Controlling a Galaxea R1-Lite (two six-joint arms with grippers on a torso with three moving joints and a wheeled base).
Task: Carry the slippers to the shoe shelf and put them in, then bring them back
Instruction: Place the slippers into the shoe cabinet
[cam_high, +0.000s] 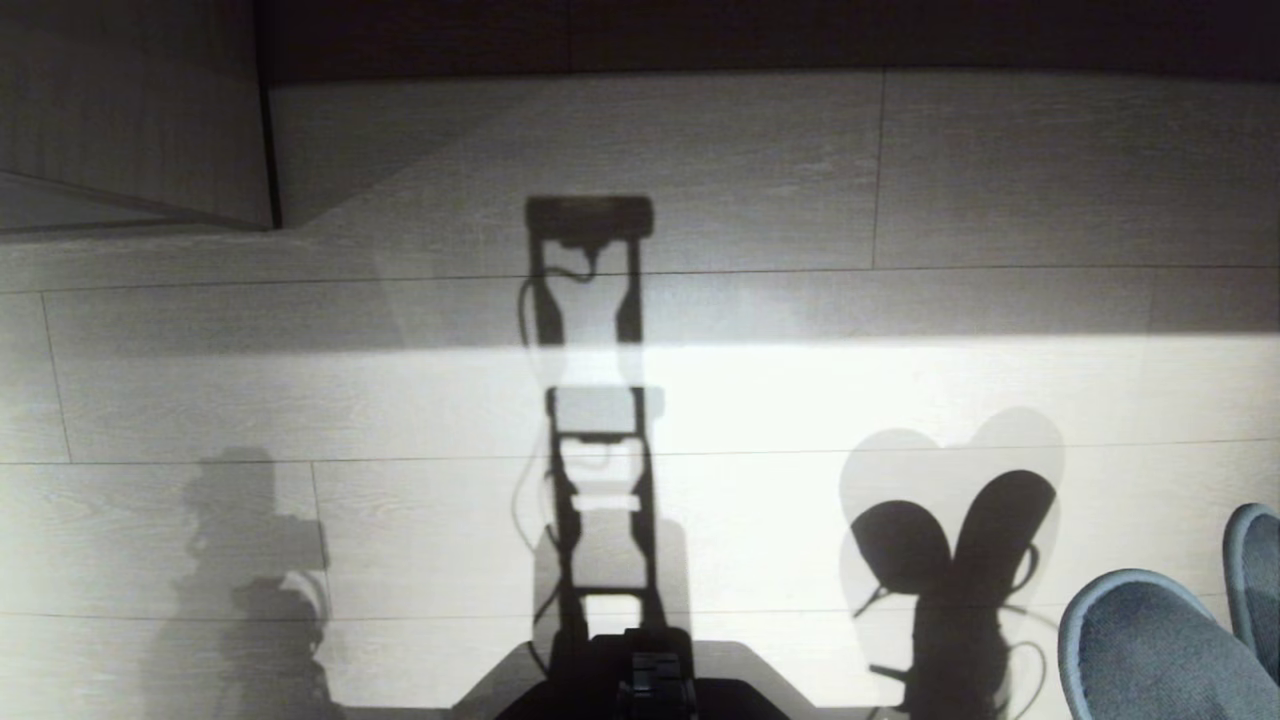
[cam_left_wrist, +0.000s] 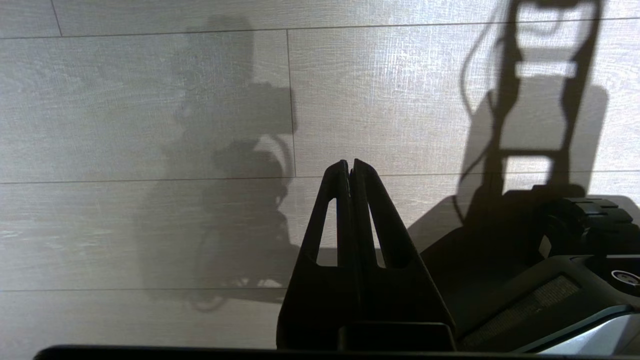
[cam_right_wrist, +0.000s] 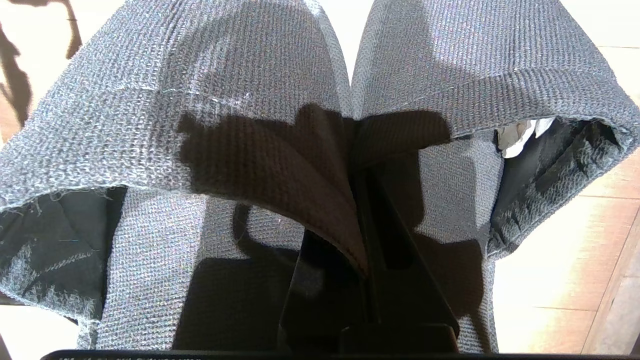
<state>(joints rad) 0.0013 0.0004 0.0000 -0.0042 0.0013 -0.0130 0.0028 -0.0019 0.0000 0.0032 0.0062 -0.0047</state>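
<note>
Right now slippers (cam_right_wrist: 280, 100) hang pinched together in right gripper (cam_right_wrist: 357, 210), fingers clamped on inner edges, lower right of head view over floor (cam_high: 700, 150). Soft, light, floppy; hold both edges firmly. Left gripper (cam_left_wrist: 350, 167) closed, empty.

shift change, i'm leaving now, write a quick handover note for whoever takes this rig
Right gripper: shut on the slippers, pinching both by their inner edges; they hang over the wood floor at the robot's right.
Left gripper: shut, empty, low over the floor beside the base.
Shoe shelf: not in view, so whether the trip there is done cannot be told.
Left: confirm which leg this is, then finish carrying and set the pair down.
</note>
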